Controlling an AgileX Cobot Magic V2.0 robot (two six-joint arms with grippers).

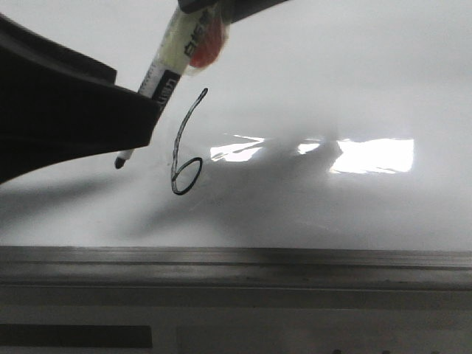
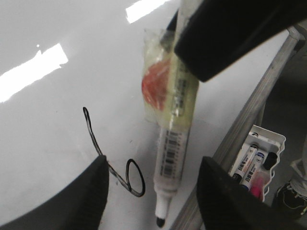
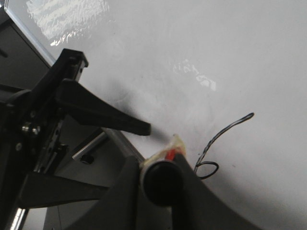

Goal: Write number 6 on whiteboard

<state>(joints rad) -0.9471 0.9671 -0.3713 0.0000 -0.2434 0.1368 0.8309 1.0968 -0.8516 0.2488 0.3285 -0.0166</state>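
Number 6 (image 1: 178, 140) is on the whiteboard (image 1: 332, 74), thin black line, long slanted upper stroke with a small closed loop at the base, sitting a bit left of the middle in the front view, just left of the bright glare patches.

Right tool (image 3: 162, 167) is clamped around the back end of a marker (image 1: 173, 51), its fingers tight on both sides of the barrel. The marker slants down to the board, black tip just left of the digit's loop. Can't tell if the tip is actually touching the surface. There's an orange-red blob (image 2: 156, 88) stuck to the barrel under clear tape.

Left tool (image 2: 154, 160) is spread wide with nothing in its grip, hanging low over the board just beside the marker tip.

Further out, the grey frame rail (image 1: 236, 262) runs along the board's near edge, and past it a small white tray (image 2: 274, 139) holds a few more markers.
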